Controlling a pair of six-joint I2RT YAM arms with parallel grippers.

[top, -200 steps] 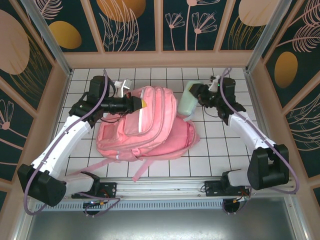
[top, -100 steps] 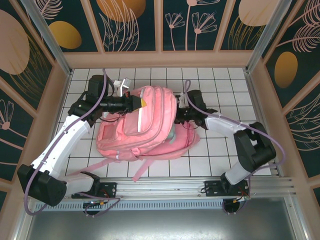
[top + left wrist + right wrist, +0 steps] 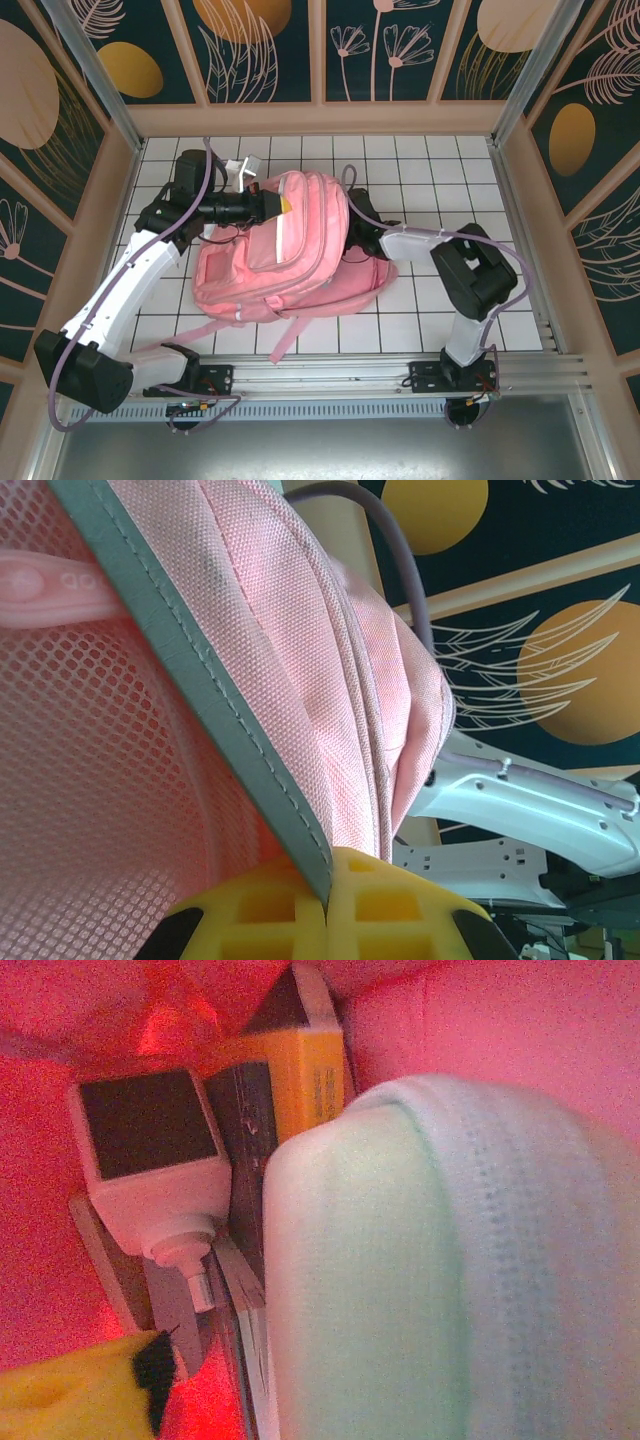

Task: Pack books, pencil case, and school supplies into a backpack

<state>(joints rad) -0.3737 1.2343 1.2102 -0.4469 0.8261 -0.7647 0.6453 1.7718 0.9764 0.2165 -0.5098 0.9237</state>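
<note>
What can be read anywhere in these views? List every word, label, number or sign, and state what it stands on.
"OD": raised letters on the pink pull tab of the backpack; the reading is unsure.
Small dark print on the spine of the yellow book: too blurred to read.
No other text is legible.

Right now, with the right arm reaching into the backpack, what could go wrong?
The pencil case lies close to the wrist of the right arm inside the backpack; withdrawing might drag it back out. The left gripper pinches only the thin trim of the opening; if that slips, the flap could fall onto the arm.
</note>
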